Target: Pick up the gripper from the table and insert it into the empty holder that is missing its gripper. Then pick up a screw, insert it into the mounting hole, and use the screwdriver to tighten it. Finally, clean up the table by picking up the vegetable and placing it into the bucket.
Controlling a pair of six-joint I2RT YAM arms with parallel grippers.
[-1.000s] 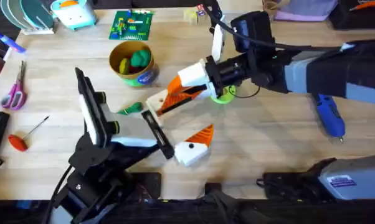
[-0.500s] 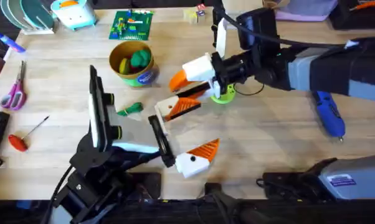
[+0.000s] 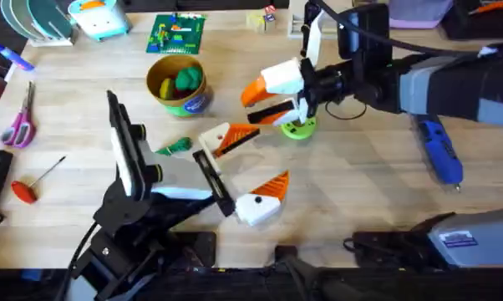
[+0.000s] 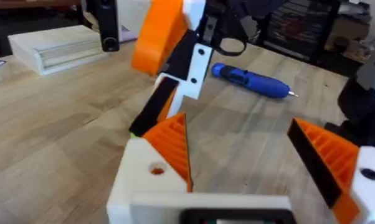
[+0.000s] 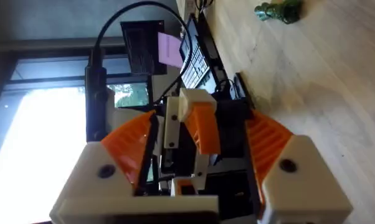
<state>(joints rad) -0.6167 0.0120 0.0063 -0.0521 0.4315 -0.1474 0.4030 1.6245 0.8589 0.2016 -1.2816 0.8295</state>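
Seen from overhead, the left gripper (image 3: 251, 163) is held well above the middle of the table (image 3: 360, 201). Its 2 fingers are spread wide. One white finger with an orange pad (image 3: 222, 138) points toward 1 o'clock, and the other (image 3: 264, 199) lies well apart from it at 5 o'clock.

The right gripper (image 3: 253, 104) reaches in from 3 o'clock and hangs at 1 o'clock of the left gripper, near its upper finger but apart from it. Its 2 orange-padded fingers (image 5: 128, 146) are also spread, with a clear gap between them. The white and orange piece seen in that gap in the right wrist view is a finger of the left gripper, farther off.

A green disc (image 3: 299, 127) sits on the table just at 5 o'clock of the right gripper.

The vegetable (image 3: 175, 146) lies on the wood at 9 o'clock of the left gripper's upper finger, just beside the left arm. The bucket (image 3: 189, 102) stands upright at 12 o'clock of the vegetable, with a yellow piece (image 3: 165, 86) and a dark green lump (image 3: 187, 79) inside. The screwdriver (image 3: 439, 155) lies flat at the 3 o'clock side of the table, partly under the right arm.

I cannot pick out the holder or the loose gripper from the arms' own fingers.
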